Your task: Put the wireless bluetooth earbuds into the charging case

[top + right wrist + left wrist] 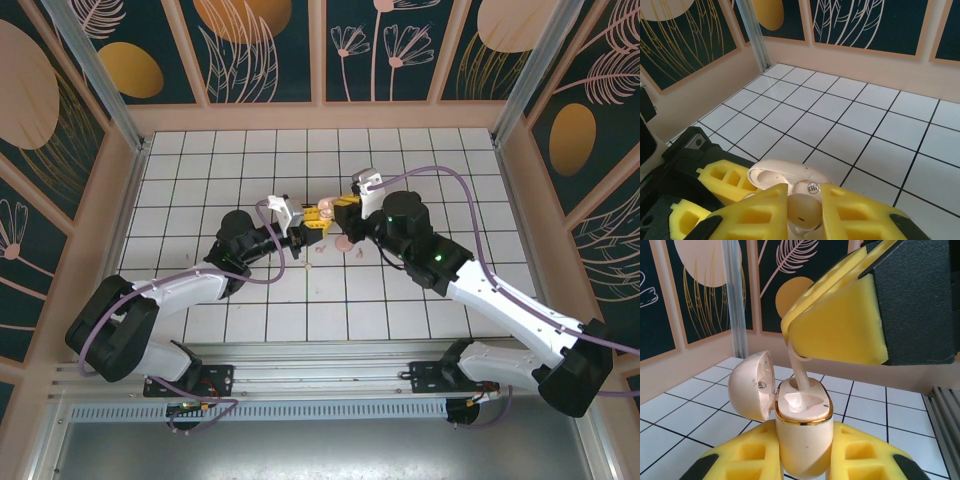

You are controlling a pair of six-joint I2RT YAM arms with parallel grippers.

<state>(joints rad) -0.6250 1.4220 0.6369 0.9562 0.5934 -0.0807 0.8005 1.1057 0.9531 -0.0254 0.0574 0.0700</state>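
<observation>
Down at 6 o'clock my left gripper [805, 460] clamps the open charging case [804, 425]; right gripper [802, 216] pinches an earbud [800, 372], stem in its socket.

The case [805, 440] is glossy, pearly plastic with a shiny gold rim. The pads [840, 325] are matt, porous yellow foam.

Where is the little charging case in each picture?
Top external: the charging case is near the middle of the tiled table.
Left wrist: bottom centre, its lid open to the left.
Right wrist: low, left of centre.
Shared landmark: the table's white tiles with black lines.
</observation>
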